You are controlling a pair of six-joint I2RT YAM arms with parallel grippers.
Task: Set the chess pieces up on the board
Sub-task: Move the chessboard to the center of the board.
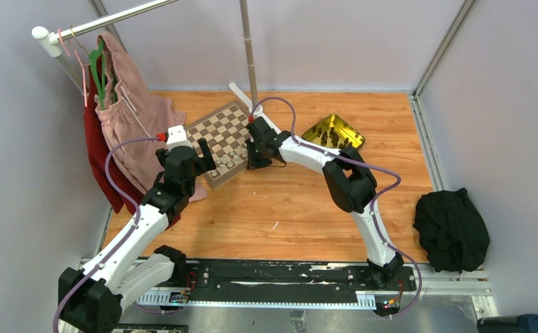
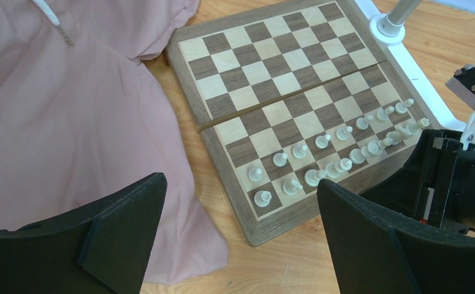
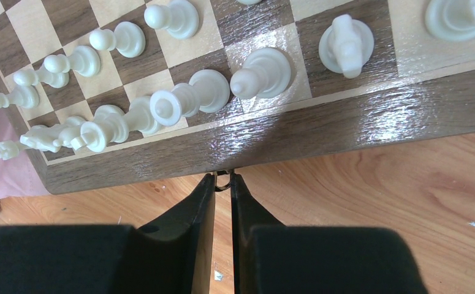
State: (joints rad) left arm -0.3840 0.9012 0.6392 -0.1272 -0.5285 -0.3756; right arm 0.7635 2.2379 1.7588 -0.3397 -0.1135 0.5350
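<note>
1. Chess pieces of the cream side (image 2: pixel 345 163) stand upright in two rows along one edge of the board (image 2: pixel 265 73), the edge nearest the right arm.
2. Board position, from the top view: it lies cornerwise on the far-left part of the desk (image 1: pixel 287 208), and a pink garment (image 2: pixel 69 122) touches its rim.
3. Only the top view shows the dark chess pieces (image 1: pixel 332 135): they sit in a gold tin (image 1: pixel 319 125) on the desk, apart from the board on its right.
4. The right wrist view alone shows a small metal clasp (image 3: pixel 221 184) on the board's brown border. The right pincer (image 3: pixel 222 177) points at it from just above the desk, its fingers nearly pressed together with a thin slit between; whether they pinch the clasp I cannot tell.
5. The left pincer (image 2: pixel 239 182) is spread wide and holds nothing, hanging over the board's corner beside the garment. Its view takes in the whole board and the fold line across the middle, which the close right wrist view cuts off.
6. Farther out, in the top view only, a black cloth (image 1: pixel 452 229) lies bunched at the desk's right edge.
</note>
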